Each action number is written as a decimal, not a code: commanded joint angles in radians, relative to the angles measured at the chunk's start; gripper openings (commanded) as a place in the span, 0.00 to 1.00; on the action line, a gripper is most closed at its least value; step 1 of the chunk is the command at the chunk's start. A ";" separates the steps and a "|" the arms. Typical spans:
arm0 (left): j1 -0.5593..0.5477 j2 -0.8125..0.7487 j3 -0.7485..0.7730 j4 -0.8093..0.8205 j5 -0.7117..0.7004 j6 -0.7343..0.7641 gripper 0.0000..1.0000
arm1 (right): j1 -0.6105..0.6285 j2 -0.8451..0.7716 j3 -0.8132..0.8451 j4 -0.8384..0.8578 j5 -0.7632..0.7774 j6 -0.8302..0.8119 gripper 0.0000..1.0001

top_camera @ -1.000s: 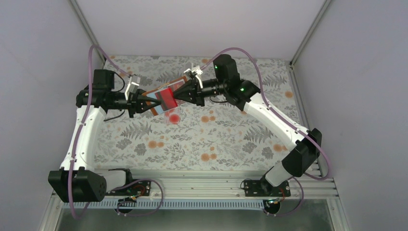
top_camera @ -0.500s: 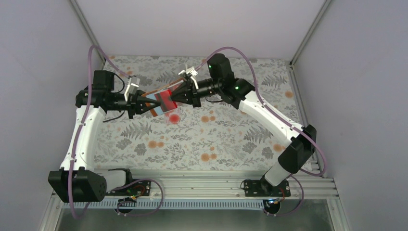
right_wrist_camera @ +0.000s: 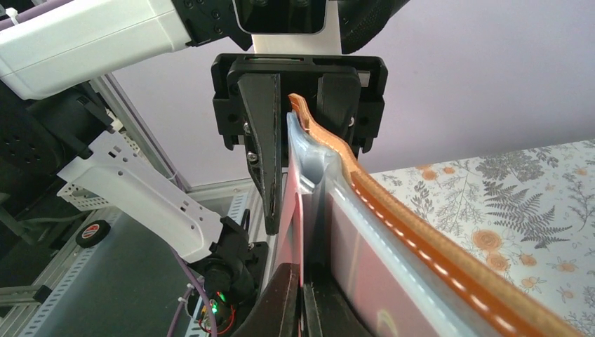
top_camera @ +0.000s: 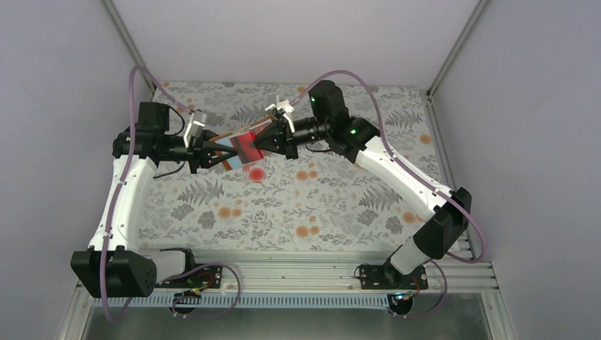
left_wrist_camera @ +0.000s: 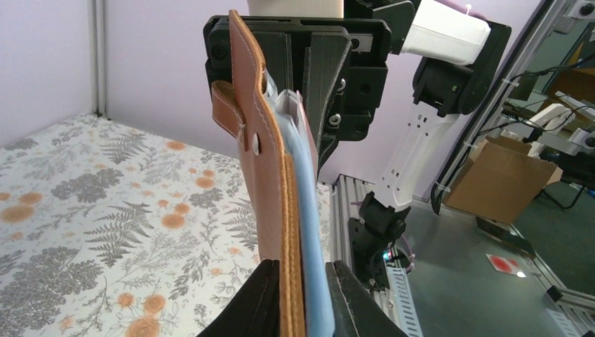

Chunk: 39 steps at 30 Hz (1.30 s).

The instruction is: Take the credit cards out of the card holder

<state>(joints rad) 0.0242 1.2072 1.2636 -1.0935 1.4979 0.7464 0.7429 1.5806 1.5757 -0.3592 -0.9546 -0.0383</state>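
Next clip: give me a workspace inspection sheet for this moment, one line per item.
Surface: floral-print table cover, lying flat.
Job's things: card holder held open in the air between both arms; red card at its sleeves, cannot tell whether it is fully out; pale card with red blotches lying on the cover below.
Clutter: nothing seen.
Grippers: left gripper shut on the card holder; right gripper shut on the red card.
Cables: purple cables loop over both arms, apart from the holder.
Surroundings: plain walls; metal rail at the near edge; cardboard box off the table.
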 commanded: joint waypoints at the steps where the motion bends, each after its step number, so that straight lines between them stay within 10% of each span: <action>1: -0.001 0.004 -0.001 0.025 0.047 0.006 0.17 | -0.015 -0.043 0.004 -0.010 0.015 -0.010 0.04; 8: -0.001 0.012 -0.001 0.049 0.044 -0.032 0.03 | -0.019 -0.044 0.008 -0.040 0.039 -0.032 0.04; 39: -0.001 0.005 0.005 0.045 0.020 -0.024 0.02 | -0.122 -0.149 -0.021 -0.145 0.083 -0.103 0.04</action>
<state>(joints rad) 0.0231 1.2221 1.2636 -1.0500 1.4937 0.6991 0.6430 1.4597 1.5612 -0.4885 -0.8829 -0.1078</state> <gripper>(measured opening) 0.073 0.041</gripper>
